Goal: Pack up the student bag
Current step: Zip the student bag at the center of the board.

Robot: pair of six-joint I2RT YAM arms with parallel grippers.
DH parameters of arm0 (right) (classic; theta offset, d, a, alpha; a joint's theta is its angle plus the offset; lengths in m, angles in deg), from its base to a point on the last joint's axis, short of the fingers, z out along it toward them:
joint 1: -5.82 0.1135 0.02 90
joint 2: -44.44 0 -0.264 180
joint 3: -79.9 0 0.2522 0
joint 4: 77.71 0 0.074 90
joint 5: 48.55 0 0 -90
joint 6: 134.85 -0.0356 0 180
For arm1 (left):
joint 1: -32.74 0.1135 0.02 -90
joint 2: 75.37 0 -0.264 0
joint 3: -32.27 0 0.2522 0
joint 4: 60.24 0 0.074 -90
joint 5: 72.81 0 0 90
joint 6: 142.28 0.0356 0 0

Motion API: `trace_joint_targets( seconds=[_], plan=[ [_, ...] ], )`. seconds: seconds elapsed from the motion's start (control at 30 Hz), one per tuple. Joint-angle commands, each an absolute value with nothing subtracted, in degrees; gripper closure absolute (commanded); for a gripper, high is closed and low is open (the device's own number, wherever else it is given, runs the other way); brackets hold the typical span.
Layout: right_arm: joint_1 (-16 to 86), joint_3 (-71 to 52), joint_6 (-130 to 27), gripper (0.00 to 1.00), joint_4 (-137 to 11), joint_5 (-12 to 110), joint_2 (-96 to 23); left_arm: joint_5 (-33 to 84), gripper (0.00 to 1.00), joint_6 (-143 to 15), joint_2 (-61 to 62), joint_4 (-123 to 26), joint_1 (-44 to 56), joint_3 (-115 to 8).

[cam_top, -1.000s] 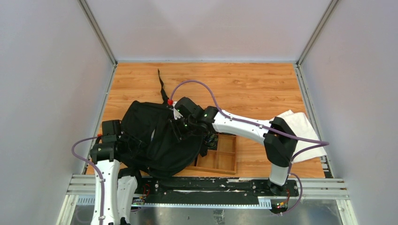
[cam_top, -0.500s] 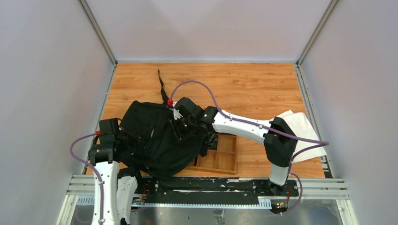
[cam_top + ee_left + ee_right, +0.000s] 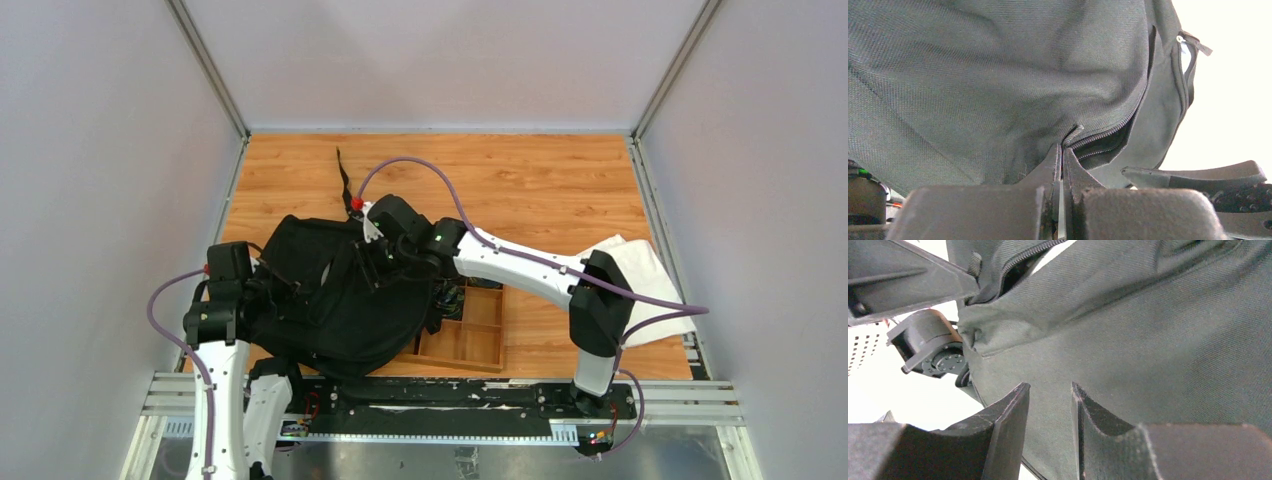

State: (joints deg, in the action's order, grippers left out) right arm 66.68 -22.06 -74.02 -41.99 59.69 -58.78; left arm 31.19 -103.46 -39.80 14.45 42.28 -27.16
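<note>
**Backpack gripped at its zip, left of the table's middle**

The black backpack [image 3: 320, 300] lies slumped on the near left part of the wooden table [image 3: 540, 190]. One long strap [image 3: 344, 180] trails away from it toward the far wall. The backpack's right edge hangs over the left end of a wooden tray [image 3: 497, 330] and hides that end. A white cloth [image 3: 650, 280] lies well apart, by the table's right edge.

The left gripper [image 3: 1062, 150] comes in at the backpack's left side. Its two fingers are pressed tight together on the fabric edge just beside the zip [image 3: 1103, 136], which gapes slightly there. Seen from that wrist, the fabric bulges above the fingers in loose folds.

The right arm reaches across the tray to the top of the backpack. The fingers of the right gripper [image 3: 1049, 386] stand a narrow gap apart, with the tips close up against the fabric. Black fabric fills the view between and beyond them. I cannot tell whether any of it is caught between the fingers.
</note>
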Motion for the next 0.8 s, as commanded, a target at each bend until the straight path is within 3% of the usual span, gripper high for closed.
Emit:
trace_joint_targets(
  seconds=[0.0, 0.13, 0.3, 0.47, 0.77],
  plan=[
    [68.0, -23.54, -75.77, 0.59, -43.16, 61.08, -57.94, 32.7, 1.0, -102.67, -39.46, 10.46, 40.46, -30.19],
    [72.28, -21.11, -75.79, 0.57, -48.29, 59.66, -56.99, 32.44, 1.0, -102.8, -39.31, 10.52, 39.83, -30.6],
    [77.15, -13.13, -70.64, 0.41, -59.09, 53.63, -52.66, 31.94, 1.0, -102.64, -39.36, 10.36, 39.86, -29.53],
    [79.07, -12.44, -65.74, 0.33, -60.03, 48.89, -51.44, 32.01, 1.0, -102.89, -39.29, 10.04, 39.83, -28.4],
    [79.73, -13.29, -57.88, 0.37, -64.86, 42.59, -53.17, 37.27, 1.0, -97.3, -36.79, 10.26, 39.86, -30.41]
  ],
)
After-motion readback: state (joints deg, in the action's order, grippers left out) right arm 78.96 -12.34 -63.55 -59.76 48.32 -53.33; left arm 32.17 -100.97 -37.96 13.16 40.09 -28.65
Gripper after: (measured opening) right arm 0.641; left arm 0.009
